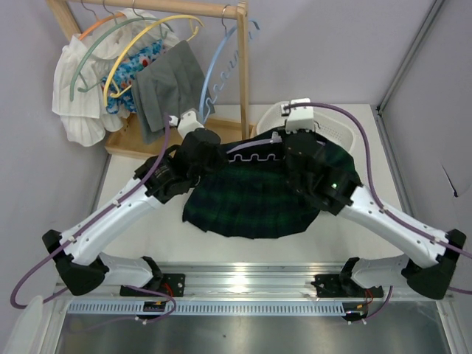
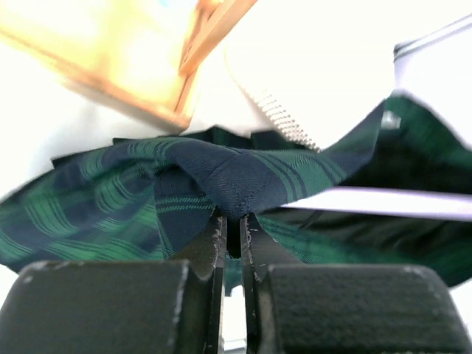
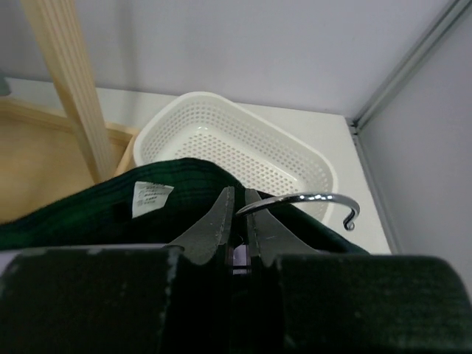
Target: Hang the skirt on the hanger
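Note:
The dark green and navy plaid skirt (image 1: 251, 203) hangs in the air above the middle of the table between both arms. The pale lavender hanger (image 1: 255, 158), with its scalloped bar, rests at the skirt's upper edge. My left gripper (image 1: 210, 157) is shut on a bunched fold of skirt (image 2: 243, 181) near its left top corner (image 2: 236, 220). My right gripper (image 1: 290, 141) is shut at the base of the hanger's metal hook (image 3: 313, 199), which curves out to the right of its fingers (image 3: 237, 198). The skirt's waistband with its white label (image 3: 151, 199) lies just beyond them.
A wooden rack (image 1: 240, 51) at the back left carries yellow (image 1: 140, 44), light blue (image 1: 214, 74) and other hangers, a grey garment (image 1: 166, 88) and a white ruffled one (image 1: 77, 96). A white perforated basket (image 1: 335, 129) (image 3: 236, 144) stands behind the right gripper.

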Robot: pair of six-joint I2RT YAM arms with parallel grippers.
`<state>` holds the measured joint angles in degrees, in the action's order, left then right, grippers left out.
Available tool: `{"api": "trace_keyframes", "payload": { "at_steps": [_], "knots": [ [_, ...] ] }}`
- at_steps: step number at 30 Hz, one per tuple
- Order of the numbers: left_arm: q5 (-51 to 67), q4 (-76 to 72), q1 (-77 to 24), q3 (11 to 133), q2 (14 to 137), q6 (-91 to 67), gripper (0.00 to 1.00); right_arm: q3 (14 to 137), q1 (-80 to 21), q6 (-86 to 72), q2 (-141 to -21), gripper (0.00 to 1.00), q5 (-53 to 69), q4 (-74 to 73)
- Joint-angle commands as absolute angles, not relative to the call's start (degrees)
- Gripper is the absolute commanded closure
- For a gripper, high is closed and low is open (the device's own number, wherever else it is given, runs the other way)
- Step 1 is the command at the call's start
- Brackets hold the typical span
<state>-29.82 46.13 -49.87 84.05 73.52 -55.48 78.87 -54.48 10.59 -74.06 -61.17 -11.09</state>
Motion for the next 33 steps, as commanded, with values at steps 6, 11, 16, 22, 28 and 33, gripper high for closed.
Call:
{"api": "trace_keyframes", "payload": {
  "at_steps": [6, 11, 16, 22, 28, 33],
  "knots": [
    [-30.7, 38.5, -49.1, 89.8, 77.6, -56.5, 1.00, 69.2, -58.0, 2.4, -62.5, 1.00, -43.9, -0.7],
    [-29.6, 38.4, -49.1, 90.5, 78.0, -56.3, 1.00, 70.1, -58.4, 3.8, -63.2, 1.00, -44.0, -0.7],
    [-30.5, 40.4, -49.0, 87.6, 73.8, -56.0, 1.00, 75.7, -53.3, 1.0, -65.2, 1.00, -54.2, -4.3],
    [-29.3, 41.3, -46.6, 82.3, 68.7, -58.0, 1.00, 78.2, -48.5, 8.7, -66.6, 1.00, -56.9, 1.6],
    [-26.8, 42.4, -44.7, 81.6, 66.0, -58.4, 1.00, 75.9, -48.6, 12.1, -68.0, 1.00, -56.2, 3.7],
    [-21.8, 39.2, -43.7, 82.1, 63.9, -60.0, 1.00, 69.7, -54.0, 22.5, -68.6, 1.00, -56.5, 15.5]
  ]
}}
